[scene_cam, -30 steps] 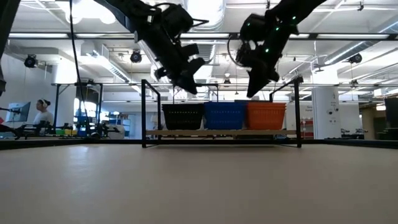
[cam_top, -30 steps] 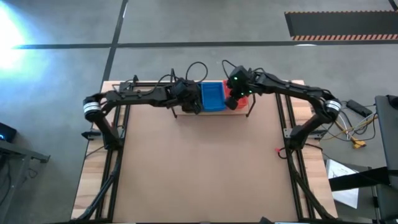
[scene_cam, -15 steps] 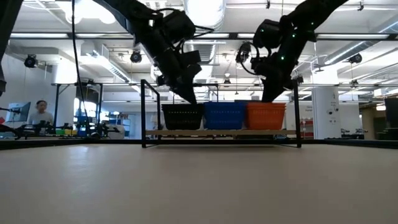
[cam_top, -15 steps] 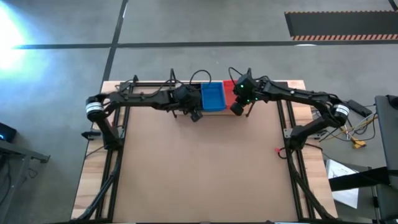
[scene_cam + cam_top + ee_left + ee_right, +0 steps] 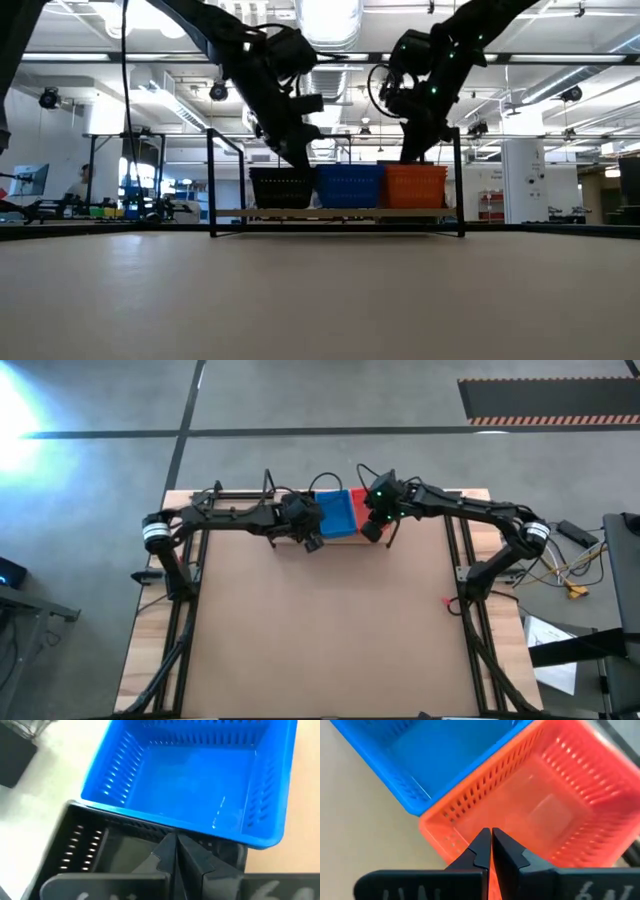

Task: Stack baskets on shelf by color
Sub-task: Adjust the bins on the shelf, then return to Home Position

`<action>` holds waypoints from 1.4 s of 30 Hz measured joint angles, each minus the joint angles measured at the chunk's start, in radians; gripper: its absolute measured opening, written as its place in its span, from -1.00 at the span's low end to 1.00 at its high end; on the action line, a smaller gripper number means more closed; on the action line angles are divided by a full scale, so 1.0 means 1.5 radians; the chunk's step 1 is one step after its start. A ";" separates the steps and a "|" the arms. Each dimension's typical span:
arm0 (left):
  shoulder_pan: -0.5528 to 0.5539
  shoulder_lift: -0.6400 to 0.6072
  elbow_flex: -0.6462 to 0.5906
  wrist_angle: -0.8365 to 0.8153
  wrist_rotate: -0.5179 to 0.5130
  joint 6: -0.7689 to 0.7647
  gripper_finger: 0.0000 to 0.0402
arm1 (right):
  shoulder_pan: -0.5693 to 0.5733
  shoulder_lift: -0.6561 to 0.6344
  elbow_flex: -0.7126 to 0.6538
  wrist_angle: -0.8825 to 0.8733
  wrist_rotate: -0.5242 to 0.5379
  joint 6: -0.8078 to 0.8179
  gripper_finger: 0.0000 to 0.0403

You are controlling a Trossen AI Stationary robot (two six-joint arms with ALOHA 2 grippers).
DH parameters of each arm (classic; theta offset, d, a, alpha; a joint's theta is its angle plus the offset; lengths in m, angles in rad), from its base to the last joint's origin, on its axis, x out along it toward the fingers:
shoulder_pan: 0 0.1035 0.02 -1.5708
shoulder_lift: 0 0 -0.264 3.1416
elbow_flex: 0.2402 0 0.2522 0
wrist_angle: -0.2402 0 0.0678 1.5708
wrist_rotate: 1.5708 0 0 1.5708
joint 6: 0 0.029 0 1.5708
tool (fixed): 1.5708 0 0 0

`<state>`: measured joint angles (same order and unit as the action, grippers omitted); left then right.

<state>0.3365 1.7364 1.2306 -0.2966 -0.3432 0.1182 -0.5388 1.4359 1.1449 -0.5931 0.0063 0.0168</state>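
Directly beneath each shut, empty claw stood a stack: left claw (image 5: 313, 543) over the black baskets (image 5: 280, 186), right claw (image 5: 371, 528) over the orange-red baskets (image 5: 415, 185), blue baskets (image 5: 348, 185) between, all side by side on the shelf (image 5: 335, 213) at the table (image 5: 320, 630) far edge. Row's long axis ran arm to arm. Table in front lay open; wire uprights (image 5: 211, 180) bounded both ends.

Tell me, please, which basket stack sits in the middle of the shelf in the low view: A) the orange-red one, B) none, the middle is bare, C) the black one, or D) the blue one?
D: in the low view the blue baskets stand on the shelf between the black baskets and the orange-red baskets.
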 joint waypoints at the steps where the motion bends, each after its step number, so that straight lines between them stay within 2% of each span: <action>1: -0.002 -0.006 0.001 0.000 -0.003 0.001 -1.00 | 0.000 -0.008 0.002 -0.001 0.000 -0.001 -0.96; 7: -0.025 -0.054 0.004 -0.003 -0.012 0.001 -1.00 | 0.015 -0.095 0.001 0.002 0.008 0.003 -0.96; 11: -0.062 -0.103 0.003 -0.041 -0.049 -0.005 -1.00 | 0.053 -0.188 -0.040 0.004 0.011 0.010 -0.96; 16: -0.146 -0.169 -0.001 -0.122 -0.087 -0.079 -1.00 | 0.146 -0.325 -0.160 0.022 0.014 0.036 -0.96; 20: -0.238 -0.217 -0.035 -0.131 -0.125 -0.130 -1.00 | 0.238 -0.447 -0.287 0.120 0.013 0.103 -0.96; 25: -0.332 -0.288 -0.145 -0.015 -0.162 -0.196 -1.00 | 0.337 -0.559 -0.428 0.257 0.013 0.131 -0.96; 30: -0.384 -0.377 -0.298 0.151 -0.162 -0.246 -1.00 | 0.382 -0.619 -0.524 0.370 0.013 0.129 -0.96; 35: -0.387 -0.495 -0.443 0.269 -0.163 -0.267 -1.00 | 0.384 -0.655 -0.605 0.465 0.004 0.129 -0.96; 42: -0.372 -0.721 -0.599 0.280 -0.140 -0.259 -1.00 | 0.384 -0.684 -0.678 0.570 -0.077 0.119 -0.96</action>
<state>-0.2210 0.6547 0.3314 0.1240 -0.5525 -0.2705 0.0375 0.4098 0.1286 0.2625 -0.1099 0.1955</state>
